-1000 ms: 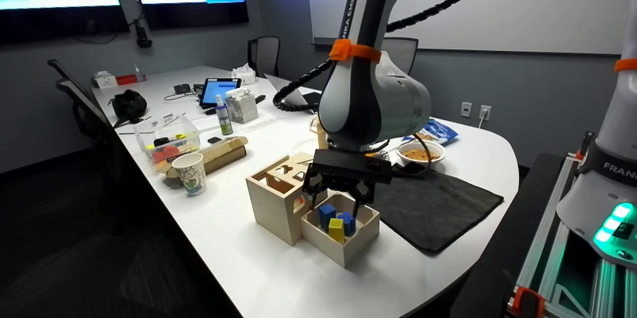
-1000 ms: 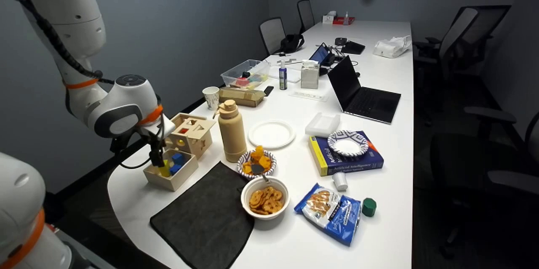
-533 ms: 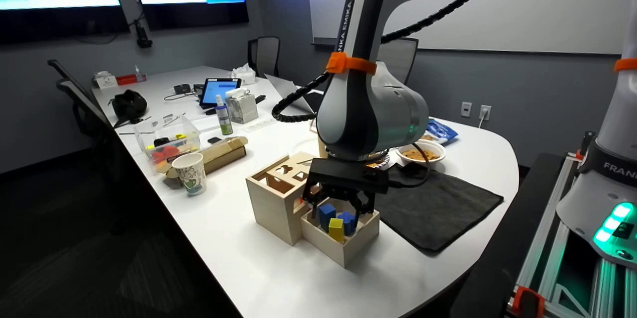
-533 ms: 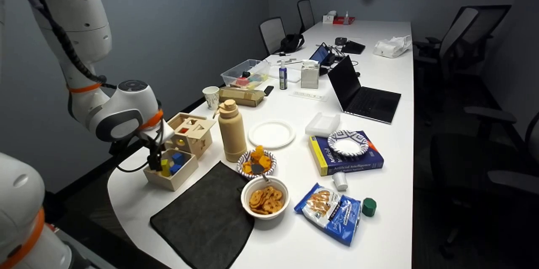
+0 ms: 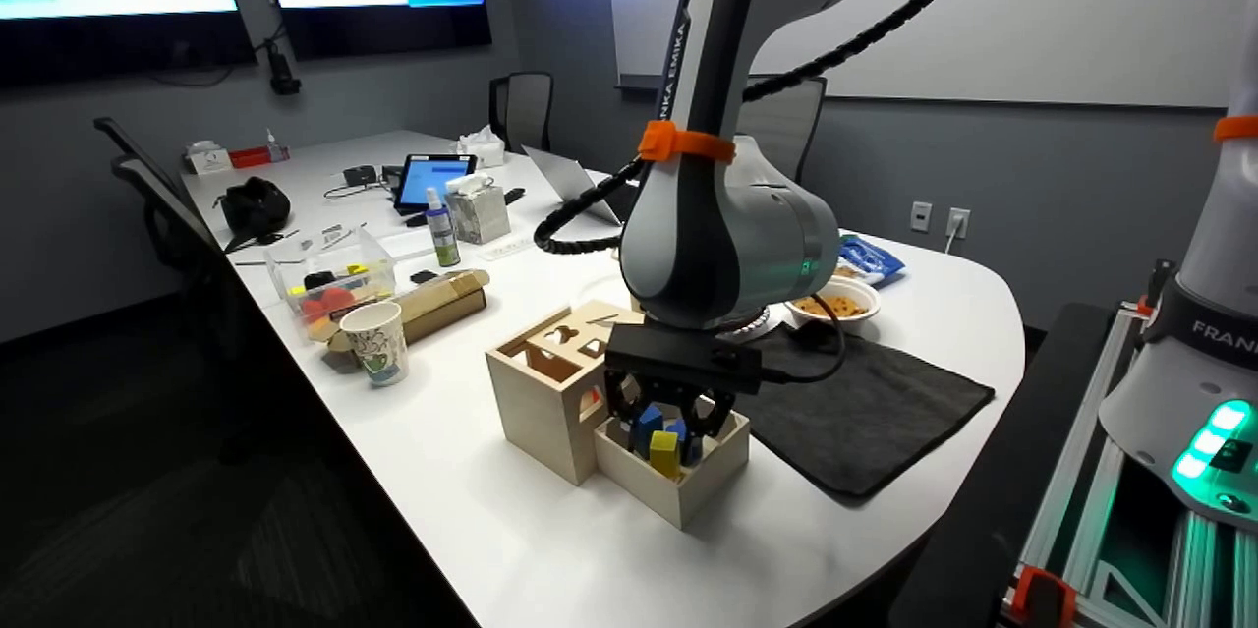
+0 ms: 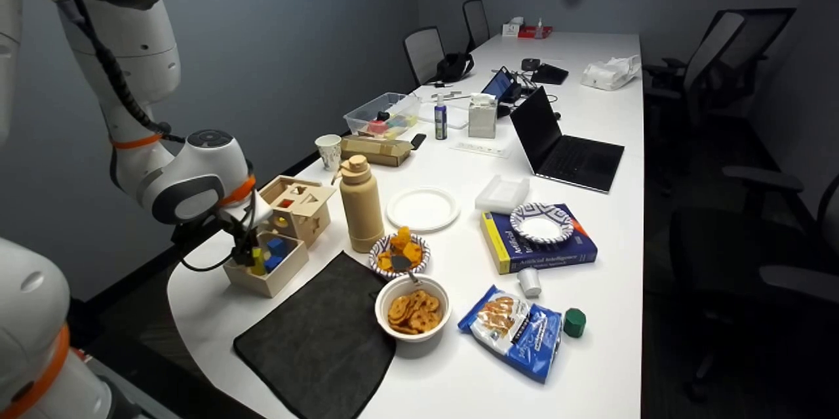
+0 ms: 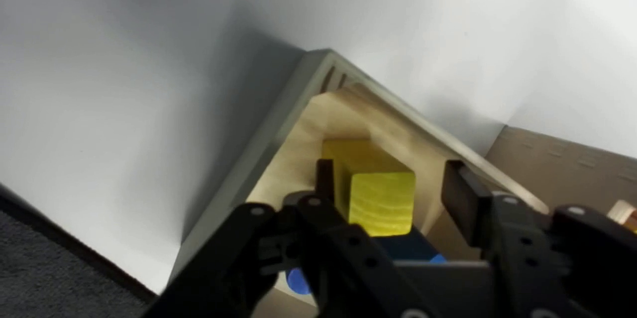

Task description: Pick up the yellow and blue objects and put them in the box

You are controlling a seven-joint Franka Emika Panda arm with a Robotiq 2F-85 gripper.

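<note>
The yellow block stands upright in a corner of the shallow tray. My gripper reaches down into that tray, its jaws partly apart around the block. One finger is close against the yellow side, contact unclear; the opposite pad has a visible gap to it. Deep blue blocks share the tray, a square one and a lobed one; in the wrist view the fingers mostly cover the blue pieces. The box, with shaped holes, adjoins the tray in both exterior views.
A tan bottle stands near the box. Beside the tray lies a dark cloth, with a bowl of snacks past it. A paper cup and a cardboard carton are behind the box.
My gripper has come down into the tray, and its fingers have drawn closer together around the yellow block. The blocks, tray and box stay where they were.
</note>
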